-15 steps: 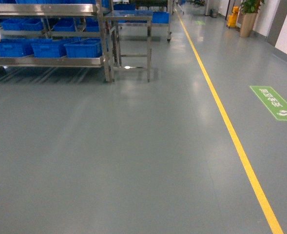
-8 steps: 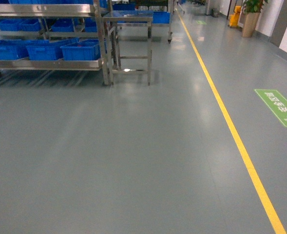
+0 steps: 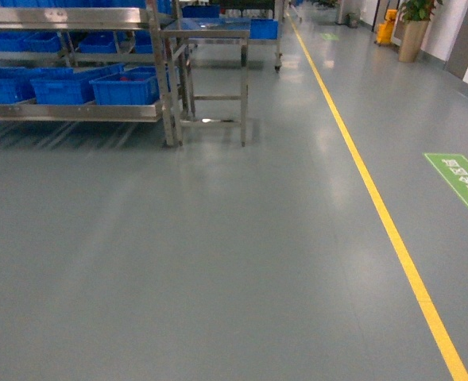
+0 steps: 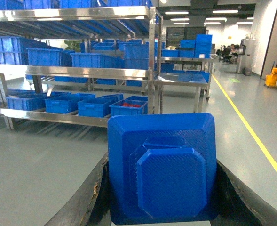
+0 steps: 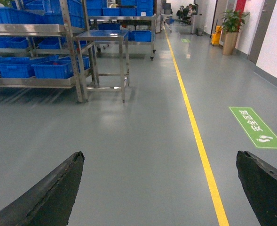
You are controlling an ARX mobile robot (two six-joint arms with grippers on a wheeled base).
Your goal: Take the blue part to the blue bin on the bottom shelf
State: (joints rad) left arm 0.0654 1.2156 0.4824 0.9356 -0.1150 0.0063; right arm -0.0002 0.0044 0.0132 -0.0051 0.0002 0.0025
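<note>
left gripper (image 4: 162, 188) clamps blue part (image 4: 162, 167) between black jaws, part filling lower middle of left wrist view. right gripper (image 5: 159, 188) spread wide, empty. rack ahead-left across bare floor (image 3: 218, 262); bottom shelf (image 4: 58, 117) carries row of blue bins (image 4: 96, 106), one showing red contents. step in hand, judged: drive to rack. keep grip firm, approach square to shelf front, stop near end bins, avoid steel table (image 3: 206, 32) beside rack.

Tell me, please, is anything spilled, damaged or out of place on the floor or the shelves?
Nothing stands out. The grey floor shows no spill, the blue bins sit in a row on the bottom shelf, and the left claw holds a blue part.
</note>
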